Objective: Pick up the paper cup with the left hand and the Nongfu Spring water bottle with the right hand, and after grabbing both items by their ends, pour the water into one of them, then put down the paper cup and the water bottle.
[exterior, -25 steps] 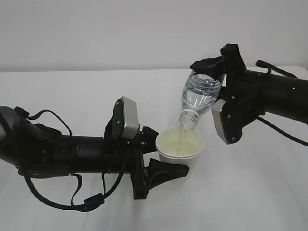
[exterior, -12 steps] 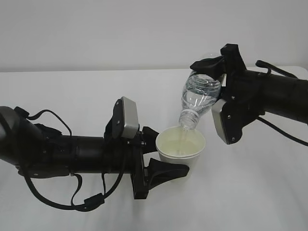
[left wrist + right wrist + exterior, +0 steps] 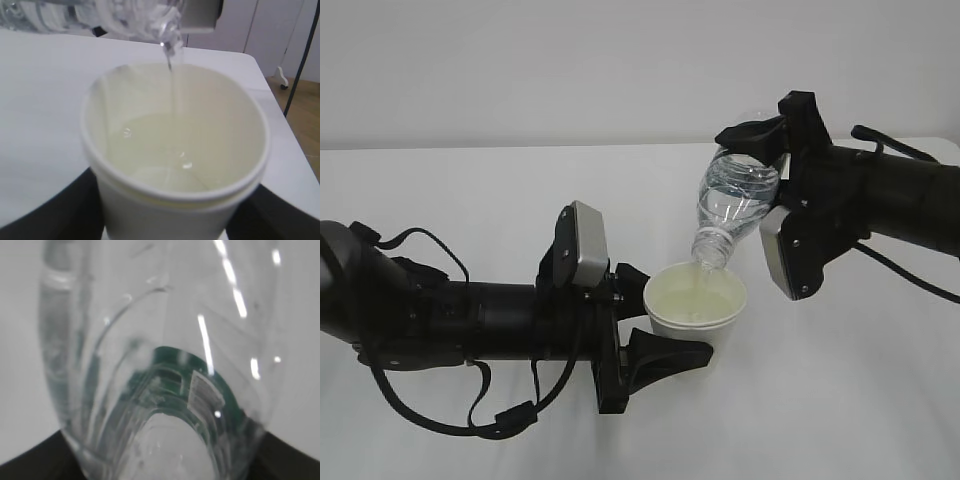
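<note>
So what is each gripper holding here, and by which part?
The left hand grips the paper cup around its lower body. The right hand grips the Nongfu Spring water bottle at its base end, neck tilted down over the cup.

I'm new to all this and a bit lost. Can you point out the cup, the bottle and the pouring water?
paper cup (image 3: 692,322): exterior view, white outer wall.
water bottle (image 3: 732,205): exterior view, clear tilted body.
water (image 3: 172,87): left wrist view, thin falling stream.

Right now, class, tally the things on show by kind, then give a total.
Paper cup: 1
Water bottle: 1
Robot grippers: 2, the left one and the right one
Table: 1
Total: 5
</note>
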